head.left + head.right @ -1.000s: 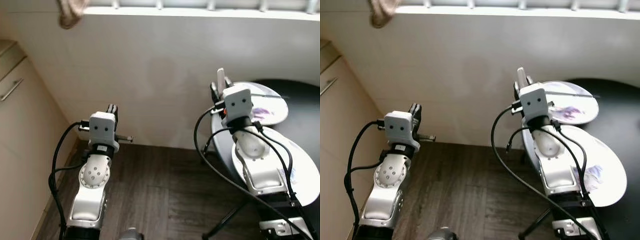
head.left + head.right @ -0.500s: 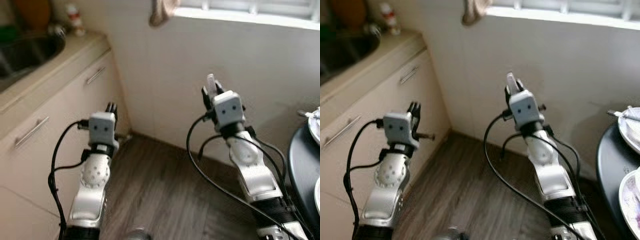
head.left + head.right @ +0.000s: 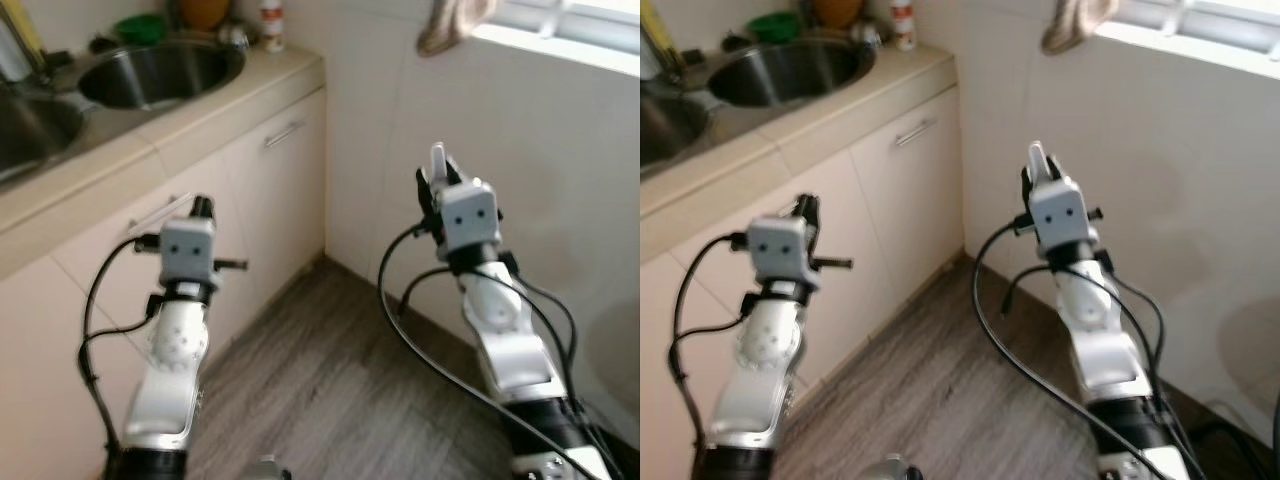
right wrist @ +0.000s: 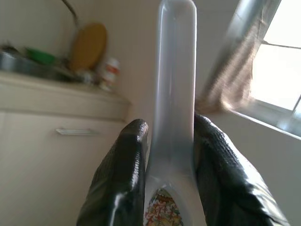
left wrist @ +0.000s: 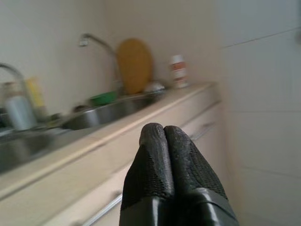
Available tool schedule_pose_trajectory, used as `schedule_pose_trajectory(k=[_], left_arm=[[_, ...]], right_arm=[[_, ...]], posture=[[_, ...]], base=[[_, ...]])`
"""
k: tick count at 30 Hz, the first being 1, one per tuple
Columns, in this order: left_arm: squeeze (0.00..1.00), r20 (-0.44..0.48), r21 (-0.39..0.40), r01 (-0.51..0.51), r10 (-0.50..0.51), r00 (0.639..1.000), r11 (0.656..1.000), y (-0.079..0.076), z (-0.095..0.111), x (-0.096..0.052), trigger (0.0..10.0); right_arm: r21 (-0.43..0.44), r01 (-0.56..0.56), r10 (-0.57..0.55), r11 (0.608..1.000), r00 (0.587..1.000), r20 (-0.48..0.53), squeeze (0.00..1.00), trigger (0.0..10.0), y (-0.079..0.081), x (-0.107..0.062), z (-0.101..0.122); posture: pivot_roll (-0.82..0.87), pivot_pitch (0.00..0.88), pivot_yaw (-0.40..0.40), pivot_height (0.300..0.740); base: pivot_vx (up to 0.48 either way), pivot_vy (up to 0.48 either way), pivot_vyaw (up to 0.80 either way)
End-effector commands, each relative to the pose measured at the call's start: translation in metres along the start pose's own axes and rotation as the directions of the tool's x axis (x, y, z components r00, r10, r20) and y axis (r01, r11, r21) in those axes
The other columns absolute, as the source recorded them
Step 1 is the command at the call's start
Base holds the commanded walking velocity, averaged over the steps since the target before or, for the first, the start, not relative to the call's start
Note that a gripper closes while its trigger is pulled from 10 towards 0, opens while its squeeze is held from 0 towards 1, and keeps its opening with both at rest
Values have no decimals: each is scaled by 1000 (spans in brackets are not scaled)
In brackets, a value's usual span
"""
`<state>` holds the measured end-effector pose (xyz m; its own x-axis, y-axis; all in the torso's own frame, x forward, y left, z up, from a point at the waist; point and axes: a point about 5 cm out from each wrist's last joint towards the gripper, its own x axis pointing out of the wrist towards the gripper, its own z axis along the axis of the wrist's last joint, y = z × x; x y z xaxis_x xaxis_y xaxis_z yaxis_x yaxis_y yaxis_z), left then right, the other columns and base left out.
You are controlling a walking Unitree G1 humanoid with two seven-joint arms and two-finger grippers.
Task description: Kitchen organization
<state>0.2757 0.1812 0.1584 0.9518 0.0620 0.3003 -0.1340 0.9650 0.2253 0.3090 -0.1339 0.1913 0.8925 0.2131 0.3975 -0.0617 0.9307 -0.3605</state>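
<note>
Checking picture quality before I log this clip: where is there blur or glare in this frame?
Left and right eye views: mildly soft, the sink and cloth smeared; window strip overexposed. Left wrist view: left gripper sharp, counter background blurred. Right wrist view: the white spoon in the right gripper is fairly clear, cloth streaked, window blown out.

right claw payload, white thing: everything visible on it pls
The white spoon is a long, smooth piece, glossy and slightly translucent, plastic or ceramic by its look. Its rounded end points forward past the fingertips. A colourful printed pattern sits low on it, near the palm. The right claw clamps it from both sides, black fingers touching its edges. In the head views its tip sticks up above the claw, in the air in front of the pale wall, touching nothing else.
</note>
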Motion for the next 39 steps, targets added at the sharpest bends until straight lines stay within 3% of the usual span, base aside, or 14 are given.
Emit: schedule_pose_trajectory(k=[1, 10, 20, 36, 39], left_arm=[[0, 20, -3, 1, -1, 1000, 1000, -2, 5, 1, 10000], [0, 35, -5, -10, 10, 999, 1000, 0, 6, 1, 10000], [0, 45, -12, -4, 5, 999, 1000, -2, 7, 1, 10000], [0, 56, -12, -1, 1, 998, 1000, -2, 9, 3, 10000], [0, 57, -12, 1, 0, 998, 1000, -2, 9, 3, 10000]], right_arm=[[-7, 22, -22, 1000, 1000, 21, 0, 0, -7, 1, 4], [-9, 28, -27, 1000, 999, 44, 0, 0, -5, 3, 8], [4, 48, -49, 999, 993, 109, 0, 0, -4, 17, 23], [15, 58, -59, 998, 990, 127, 0, 0, -4, 23, 26], [32, 67, -71, 997, 990, 125, 0, 0, -4, 25, 27]], posture=[[21, 21, 10, 740], [20, 22, 8, 740], [24, 22, 8, 740], [29, 22, 10, 740], [29, 21, 10, 740]], base=[[0, 0, 0], [113, 0, 711], [252, 0, 800], [151, 0, 800], [0, 0, 0]])
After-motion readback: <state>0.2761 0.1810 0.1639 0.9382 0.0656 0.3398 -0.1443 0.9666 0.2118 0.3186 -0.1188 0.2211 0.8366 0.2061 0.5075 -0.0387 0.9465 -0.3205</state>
